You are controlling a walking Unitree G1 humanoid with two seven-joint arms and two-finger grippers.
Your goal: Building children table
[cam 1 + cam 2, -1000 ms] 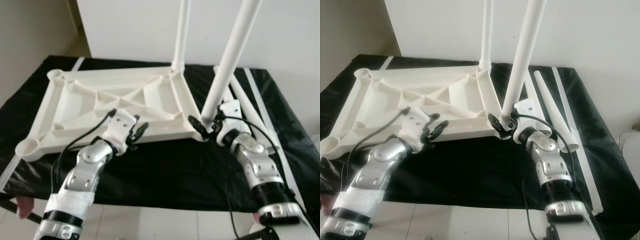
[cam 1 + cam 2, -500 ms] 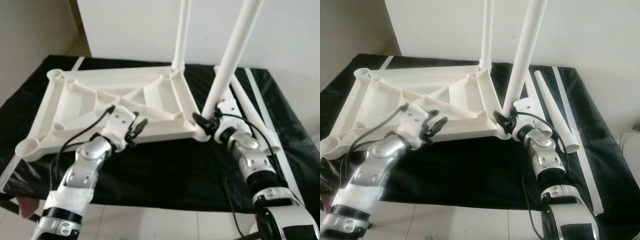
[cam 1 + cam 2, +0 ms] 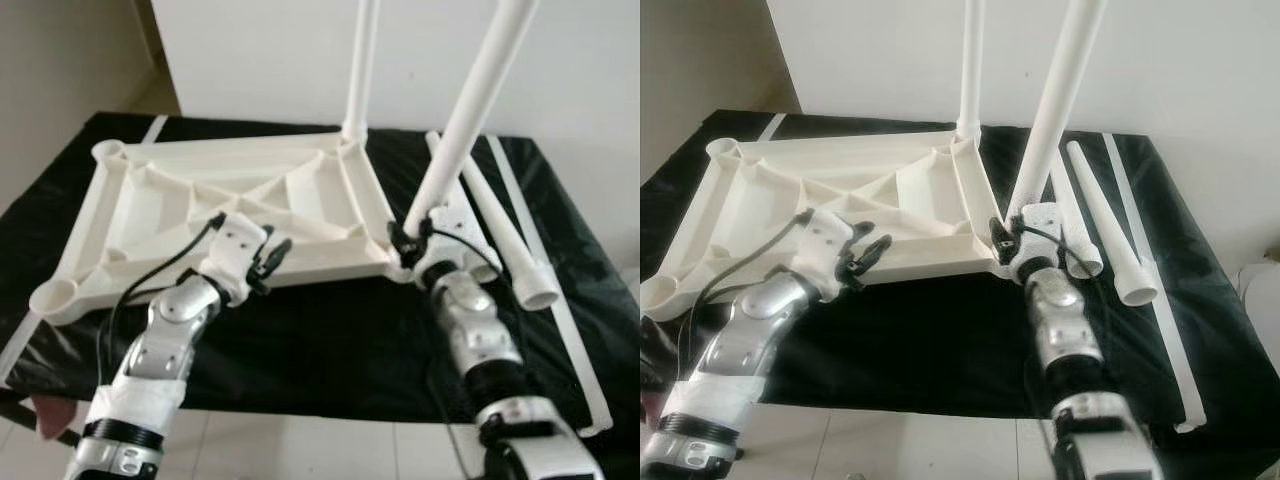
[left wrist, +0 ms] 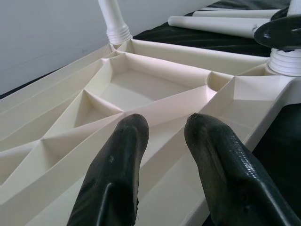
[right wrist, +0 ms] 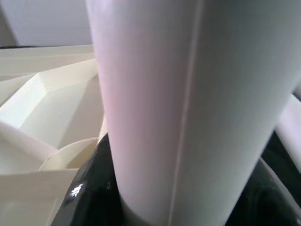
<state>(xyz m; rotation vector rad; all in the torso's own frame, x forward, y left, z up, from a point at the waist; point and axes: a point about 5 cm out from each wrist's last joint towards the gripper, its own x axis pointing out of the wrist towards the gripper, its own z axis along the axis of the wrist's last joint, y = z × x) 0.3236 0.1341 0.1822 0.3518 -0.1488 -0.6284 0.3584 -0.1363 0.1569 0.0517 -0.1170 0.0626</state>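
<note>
From the head views I see the tabletop (image 3: 230, 200) lying upside down on a black cloth (image 3: 330, 330), one leg (image 3: 358, 70) upright in its far right corner. My right gripper (image 3: 408, 245) is clamped round a second leg (image 3: 470, 110), tilted, at the near right corner socket. Two spare legs (image 3: 1105, 225) lie right of it on the cloth. My left gripper (image 3: 272, 255) rests at the tabletop's near rim.

Left wrist: both fingers (image 4: 117, 165) stand narrowly parted over the ribbed underside, holding nothing.

Right wrist: the leg (image 5: 188, 108) is close up between the black fingers (image 5: 87, 188).
</note>
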